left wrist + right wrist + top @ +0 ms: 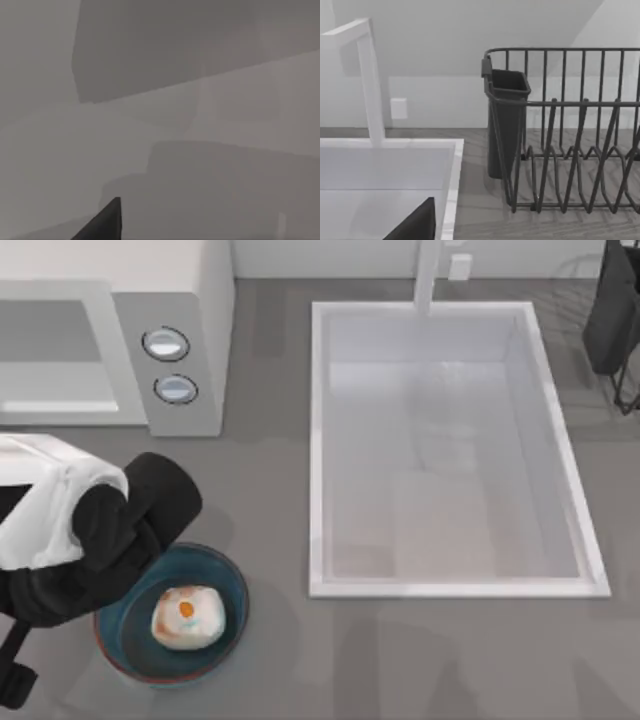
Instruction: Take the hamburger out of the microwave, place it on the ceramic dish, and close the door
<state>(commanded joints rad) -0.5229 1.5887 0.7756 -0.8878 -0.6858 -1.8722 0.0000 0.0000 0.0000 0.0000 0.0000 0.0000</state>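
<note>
The hamburger [187,618], a cream lump with an orange spot, lies inside the ceramic dish [232,585], a blue bowl at the table's front left. My left arm [110,525] hangs over the bowl's back-left rim, apart from the hamburger, and its wrist covers its gripper. One dark fingertip [106,221] shows in the left wrist view against plain grey surfaces. The microwave [195,280] stands at the back left with its cavity [55,345] open and two knobs [166,343] on its panel. The door is out of view. A dark fingertip [417,225] of my right gripper shows over the sink's edge.
A white rectangular sink [318,440] with a tap [428,275] takes up the middle and right of the table. A black wire dish rack [570,150] with a cutlery cup [506,120] stands at the back right [612,320]. Bare grey counter runs along the front.
</note>
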